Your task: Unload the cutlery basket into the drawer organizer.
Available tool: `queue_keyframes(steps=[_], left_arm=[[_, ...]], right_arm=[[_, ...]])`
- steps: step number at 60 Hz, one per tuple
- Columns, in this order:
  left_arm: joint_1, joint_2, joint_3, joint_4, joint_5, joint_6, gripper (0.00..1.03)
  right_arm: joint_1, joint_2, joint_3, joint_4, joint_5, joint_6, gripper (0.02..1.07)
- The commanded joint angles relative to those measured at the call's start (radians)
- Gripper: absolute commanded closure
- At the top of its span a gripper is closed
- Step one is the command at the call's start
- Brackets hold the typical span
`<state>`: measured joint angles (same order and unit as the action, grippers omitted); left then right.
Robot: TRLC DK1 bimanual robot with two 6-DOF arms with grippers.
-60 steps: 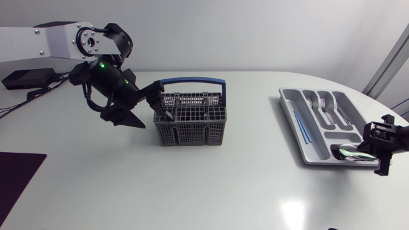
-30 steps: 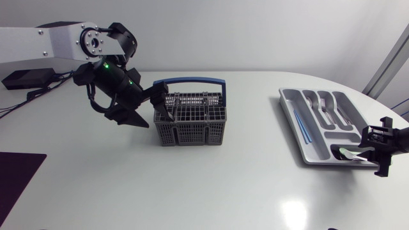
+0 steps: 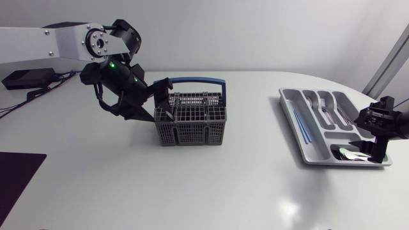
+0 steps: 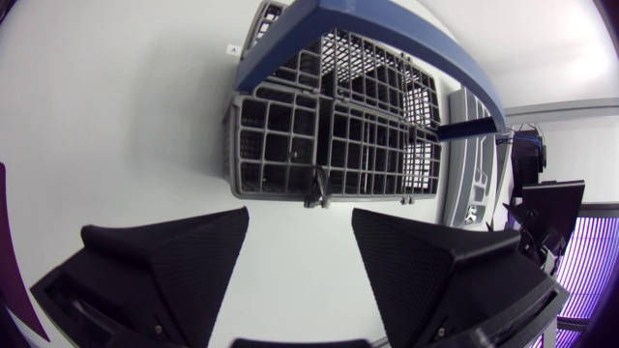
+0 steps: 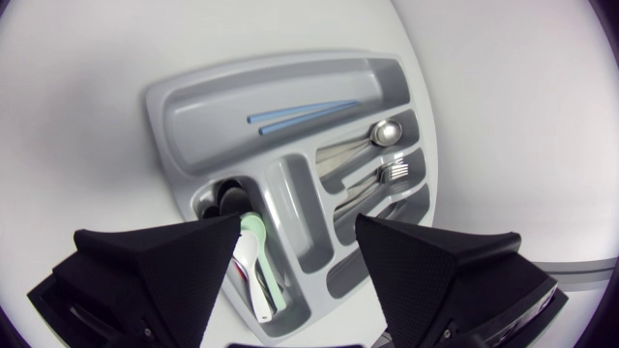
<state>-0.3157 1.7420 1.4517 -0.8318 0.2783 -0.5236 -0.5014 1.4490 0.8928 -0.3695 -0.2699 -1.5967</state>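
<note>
A white table (image 3: 211, 185) is being viewed from above. Nearest, at the left corner, a dark mat (image 3: 16, 179) is lying flat.

At the near right, the right gripper (image 3: 377, 137) is being held over the near end of the grey drawer organizer (image 3: 285, 112), its fingers spread wide and nothing being gripped. In the right wrist view, that gripper (image 5: 298, 232) is being shown just above the organizer's (image 5: 164, 126) crosswise compartment, where pale green and white utensils (image 5: 253, 261) are lying. Further along, a fork (image 5: 382, 174) and a spoon (image 5: 372, 135) are resting in neighbouring slots, and two thin blue sticks (image 5: 300, 113) are lying in the long slot beyond.

At mid-table, well apart from the organizer, the grey mesh cutlery basket (image 3: 190, 118) is standing upright, its blue handle (image 3: 192, 81) raised. The left gripper (image 3: 152, 102) is being held at the basket's left end, fingers wide apart and empty. In the left wrist view, the basket (image 4: 329, 145) is sitting ahead of the spread gripper (image 4: 300, 227).

Farthest, a black box (image 3: 25, 78) is sitting at the table's left edge.
</note>
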Motion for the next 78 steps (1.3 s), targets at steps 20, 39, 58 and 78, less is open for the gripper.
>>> queue_keyframes(steps=[20, 39, 58, 78], left_arm=[[0.0, 0.031, 0.036, 0.026, -0.004, -0.104, 0.49], [0.0, 0.057, 0.07, 0.017, 0.005, -0.191, 0.61], [-0.003, 0.129, 0.145, -0.055, 0.094, -0.216, 0.61], [-0.013, 0.165, 0.167, -0.059, 0.101, -0.223, 0.67]], right_arm=[[0.271, -0.197, -0.084, -0.08, -0.009, 0.317, 0.17], [0.452, -0.277, -0.117, -0.085, -0.008, 0.58, 0.17], [0.659, -0.295, -0.18, -0.028, 0.054, 0.791, 0.17], [0.765, -0.279, -0.195, 0.007, 0.078, 0.873, 0.17]])
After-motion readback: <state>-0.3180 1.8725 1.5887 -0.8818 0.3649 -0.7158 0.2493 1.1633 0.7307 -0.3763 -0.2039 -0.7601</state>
